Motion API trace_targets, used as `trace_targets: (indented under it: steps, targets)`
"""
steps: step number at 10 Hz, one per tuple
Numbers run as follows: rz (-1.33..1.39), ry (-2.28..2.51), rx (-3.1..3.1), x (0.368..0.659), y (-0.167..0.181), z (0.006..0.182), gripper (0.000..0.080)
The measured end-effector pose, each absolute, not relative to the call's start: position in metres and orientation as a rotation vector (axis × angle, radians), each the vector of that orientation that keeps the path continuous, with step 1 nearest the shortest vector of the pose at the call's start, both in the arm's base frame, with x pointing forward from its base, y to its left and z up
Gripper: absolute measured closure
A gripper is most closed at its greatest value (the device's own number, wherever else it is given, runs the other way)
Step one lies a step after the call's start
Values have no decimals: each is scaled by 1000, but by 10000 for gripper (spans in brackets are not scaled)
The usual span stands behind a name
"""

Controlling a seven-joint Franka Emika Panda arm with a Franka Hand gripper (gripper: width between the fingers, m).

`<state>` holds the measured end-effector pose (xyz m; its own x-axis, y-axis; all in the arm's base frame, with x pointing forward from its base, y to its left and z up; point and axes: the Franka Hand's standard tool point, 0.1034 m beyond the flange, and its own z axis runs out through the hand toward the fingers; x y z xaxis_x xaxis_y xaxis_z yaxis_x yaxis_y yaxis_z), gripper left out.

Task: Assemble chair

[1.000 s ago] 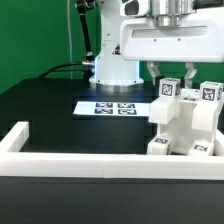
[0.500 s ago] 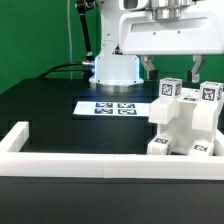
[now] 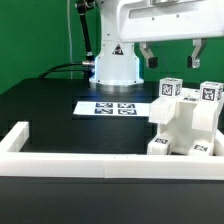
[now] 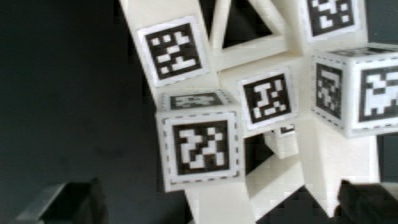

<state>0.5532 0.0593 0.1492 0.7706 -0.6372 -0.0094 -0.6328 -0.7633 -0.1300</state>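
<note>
Item: chunky matte-white block chair (image 3: 185, 122), carrying small black-and-white square tags. It stands on the black table (image 3: 55, 118) at the exterior view's right, just inside the long white border rail (image 3: 90, 166). The wrist view shows its tagged blocks and slats close below me, upright and joined as far as I can tell.

Item: my tool (image 3: 172, 55). Its fingers (image 3: 148, 55) now stand wide open, holding nothing, and hang clear above the chair's top blocks. A second ago they were low and closed about the top block; since then they have let go and lifted away.

Item: flat white marker board (image 3: 112, 106), lying near the arm's base, apart from the chair.

Reading: the released block stays seated, so I judge that placement done; whether further parts remain I cannot tell.
</note>
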Motion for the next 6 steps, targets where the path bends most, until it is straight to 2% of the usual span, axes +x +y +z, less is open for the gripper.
trace_targets:
  steps: [6]
  targets:
    - [-50, 1023, -2839, 553, 59, 147, 151]
